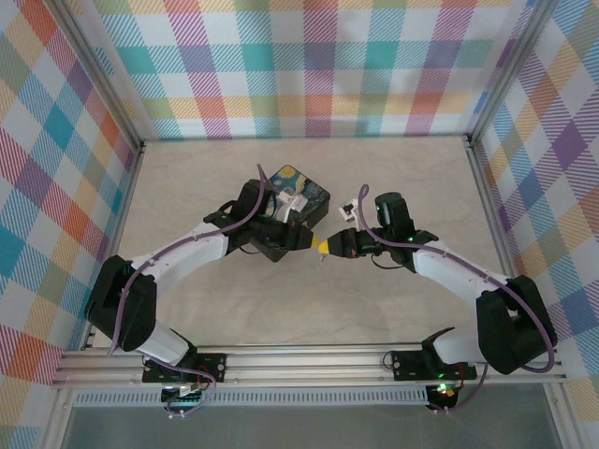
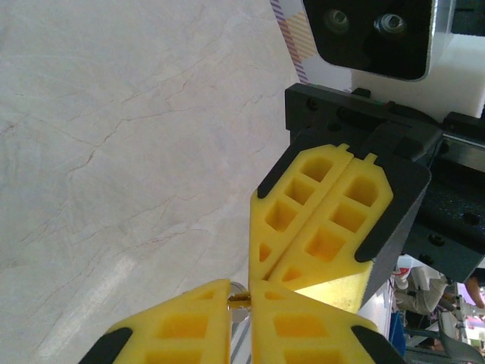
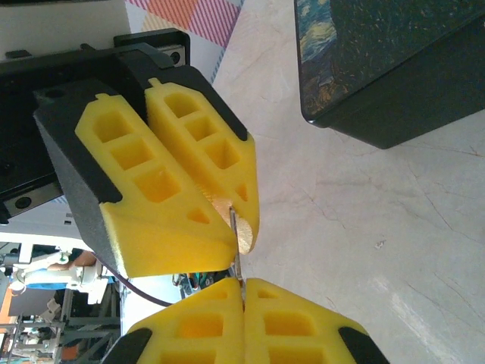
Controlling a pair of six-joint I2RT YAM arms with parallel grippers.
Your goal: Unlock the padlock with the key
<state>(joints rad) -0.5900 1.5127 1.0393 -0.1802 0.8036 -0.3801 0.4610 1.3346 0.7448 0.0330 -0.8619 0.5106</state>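
My two grippers meet tip to tip in front of the painted tin box (image 1: 298, 195). The left gripper (image 1: 309, 240) is shut on a small brass padlock (image 3: 244, 230), which is mostly hidden by the yellow pads. A sliver of the padlock (image 2: 239, 299) shows between my left fingertips (image 2: 198, 302). The right gripper (image 3: 242, 284) is shut on the thin silvery key (image 3: 236, 246). The key's blade points across into the padlock held by the left gripper. In the left wrist view the right gripper (image 2: 333, 220) stands just above my own left fingers.
The dark tin box (image 3: 379, 61) lies just behind the left wrist, on the beige marble-patterned tabletop (image 1: 281, 309). Checked walls (image 1: 318, 65) close the table in at the back and on both sides.
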